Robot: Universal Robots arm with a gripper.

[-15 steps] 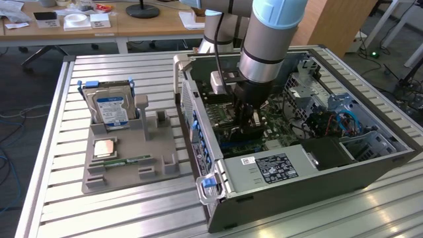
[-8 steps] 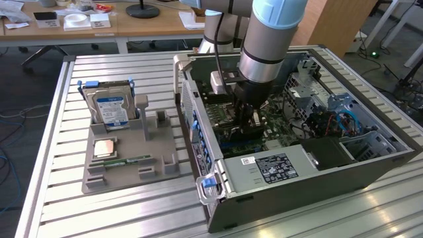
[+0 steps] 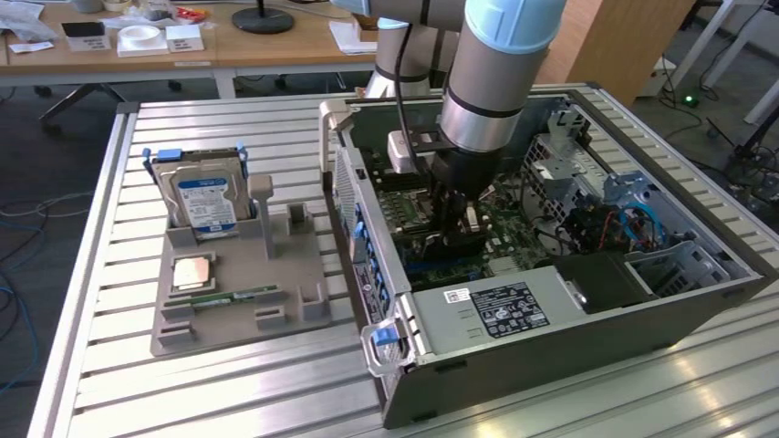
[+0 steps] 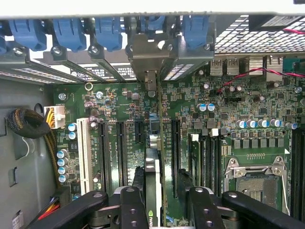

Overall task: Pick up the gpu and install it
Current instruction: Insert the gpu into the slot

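The gpu (image 4: pixel 152 177) is a thin black card seen edge-on, standing upright in a long motherboard slot. Its silver bracket (image 4: pixel 148 57) reaches the case's rear wall under the blue clips (image 4: pixel 108 31). My gripper (image 4: pixel 162 202) straddles the card's near end, with one black finger (image 4: pixel 131 202) on each side and a visible gap on the socket side. The jaws stand open around the card. In the exterior view the gripper (image 3: pixel 457 219) is lowered deep inside the open computer case (image 3: pixel 585 351), above the motherboard.
A grey fixture tray (image 3: pixel 250 315) beside the case carries a silver hard drive (image 3: pixel 204 203), a green memory stick (image 3: pixel 232 297) and a square chip (image 3: pixel 192 272). The power supply (image 3: pixel 512 306), CPU socket (image 4: pixel 255 179) and a sleeved cable bundle (image 4: pixel 26 123) crowd the case interior.
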